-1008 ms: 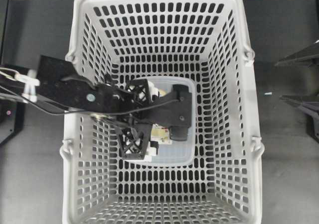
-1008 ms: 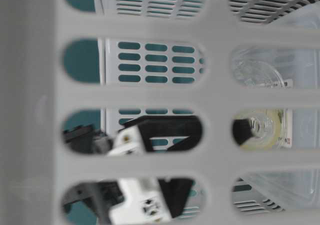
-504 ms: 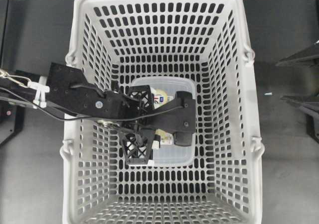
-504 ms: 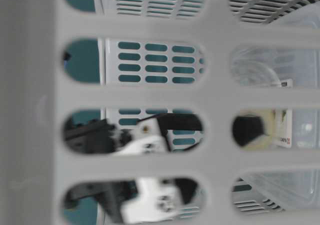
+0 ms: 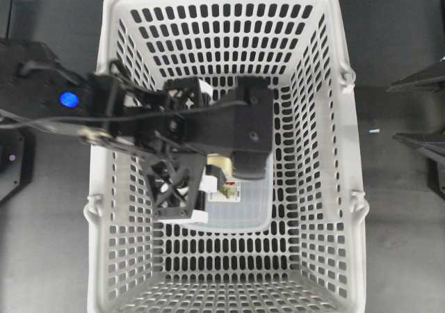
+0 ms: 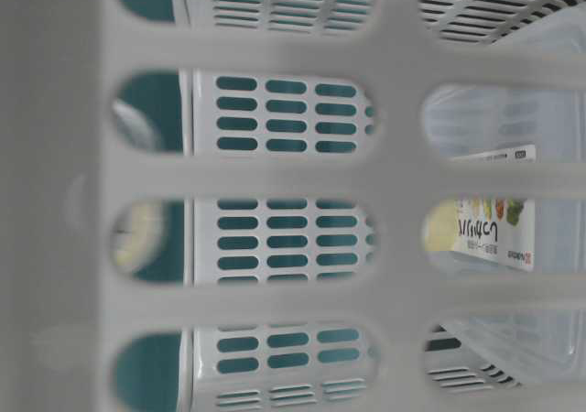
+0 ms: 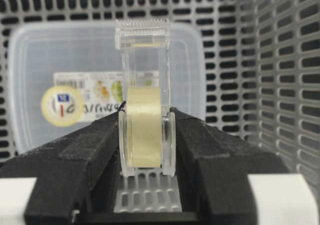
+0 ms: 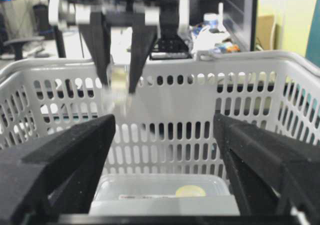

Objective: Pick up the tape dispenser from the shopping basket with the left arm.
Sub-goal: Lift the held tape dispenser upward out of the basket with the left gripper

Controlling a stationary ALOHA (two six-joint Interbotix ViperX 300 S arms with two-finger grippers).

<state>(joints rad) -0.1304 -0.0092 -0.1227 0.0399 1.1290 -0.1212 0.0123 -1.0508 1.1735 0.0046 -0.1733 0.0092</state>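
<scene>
Beyond the raised pincer, a blurred room: a dark monitor (image 8: 239, 15) stands up and to its right, a pale yellow wall (image 8: 285, 20) further right, and cluttered benches (image 8: 212, 37) behind. Below lies a pale slotted basket.

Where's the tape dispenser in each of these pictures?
Left wrist: tape dispenser at centre, upright, pinched between black fingers.
Right wrist: upper left, blurred, below the basket rim.
Overhead: mostly hidden under the arm; a cream bit is probably it.
Table-level: cannot tell; a blurred cream patch at the left may be it.
Shared landmark: the labelled box on the basket floor.
</scene>
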